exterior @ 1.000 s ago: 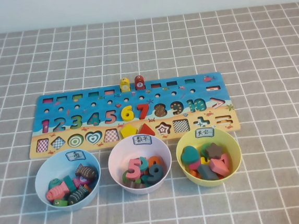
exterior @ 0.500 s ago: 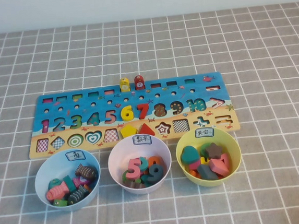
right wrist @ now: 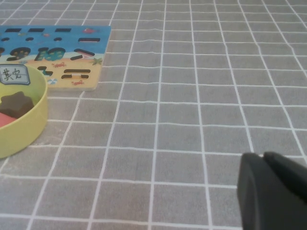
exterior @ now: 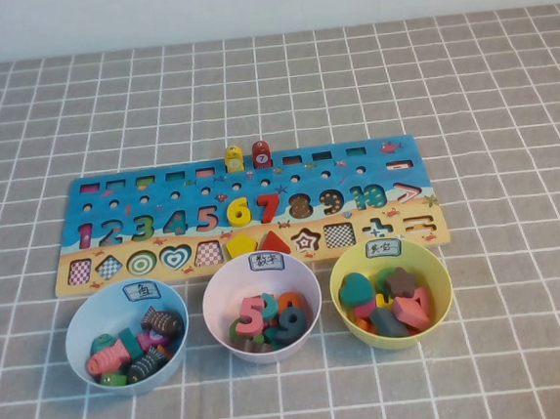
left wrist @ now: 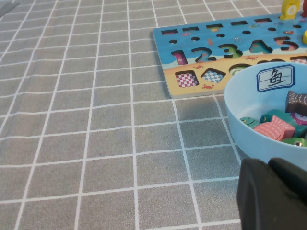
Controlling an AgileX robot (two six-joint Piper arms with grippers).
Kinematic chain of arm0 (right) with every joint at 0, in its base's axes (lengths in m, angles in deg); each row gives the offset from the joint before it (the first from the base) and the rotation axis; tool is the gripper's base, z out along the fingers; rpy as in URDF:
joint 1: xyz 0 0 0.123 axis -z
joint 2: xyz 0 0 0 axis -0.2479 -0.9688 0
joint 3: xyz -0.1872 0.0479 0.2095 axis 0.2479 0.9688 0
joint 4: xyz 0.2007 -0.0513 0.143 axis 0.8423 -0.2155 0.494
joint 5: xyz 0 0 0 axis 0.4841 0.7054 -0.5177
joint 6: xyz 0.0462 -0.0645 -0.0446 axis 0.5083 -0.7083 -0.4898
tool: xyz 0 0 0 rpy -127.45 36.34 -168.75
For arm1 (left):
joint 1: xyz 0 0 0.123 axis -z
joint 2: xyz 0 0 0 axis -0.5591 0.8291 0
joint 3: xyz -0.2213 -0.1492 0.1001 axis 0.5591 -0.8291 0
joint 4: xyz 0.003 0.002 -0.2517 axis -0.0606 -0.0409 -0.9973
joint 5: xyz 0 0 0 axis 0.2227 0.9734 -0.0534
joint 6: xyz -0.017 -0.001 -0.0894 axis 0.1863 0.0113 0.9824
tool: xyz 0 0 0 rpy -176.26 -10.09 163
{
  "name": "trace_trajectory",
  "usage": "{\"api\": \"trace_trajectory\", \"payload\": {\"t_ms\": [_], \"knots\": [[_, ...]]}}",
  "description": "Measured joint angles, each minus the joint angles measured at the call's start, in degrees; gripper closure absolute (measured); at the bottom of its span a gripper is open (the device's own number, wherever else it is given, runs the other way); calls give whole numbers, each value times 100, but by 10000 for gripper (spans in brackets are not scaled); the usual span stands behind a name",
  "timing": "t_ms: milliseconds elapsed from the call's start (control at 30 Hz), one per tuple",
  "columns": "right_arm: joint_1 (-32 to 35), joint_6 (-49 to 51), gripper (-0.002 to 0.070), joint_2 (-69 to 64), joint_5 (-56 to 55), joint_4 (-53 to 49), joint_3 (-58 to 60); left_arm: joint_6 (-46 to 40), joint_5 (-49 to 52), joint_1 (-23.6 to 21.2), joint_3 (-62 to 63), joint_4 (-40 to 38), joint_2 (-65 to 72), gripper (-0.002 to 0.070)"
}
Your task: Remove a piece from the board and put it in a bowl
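piece (exterior: 160, 323) looks light, stiff, lying in the bowl (exterior: 77, 360) near the table's (exterior: 503, 72) front edge; pinch its flanks. left gripper (left wrist: 274, 191) beside the bowl, right gripper (right wrist: 276, 191) front-right: both closed, empty.

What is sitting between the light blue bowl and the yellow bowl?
In the high view, the pink-white round plastic bowl holding number pieces sits between the pale blue bowl and the yellow bowl.
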Motion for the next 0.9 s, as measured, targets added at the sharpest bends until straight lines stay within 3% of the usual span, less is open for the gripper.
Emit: {"api": "trace_trajectory", "payload": {"t_ms": [900], "knots": [[0,0,694,0,20,60,0,0,0,0,0,0,0,676]]}}
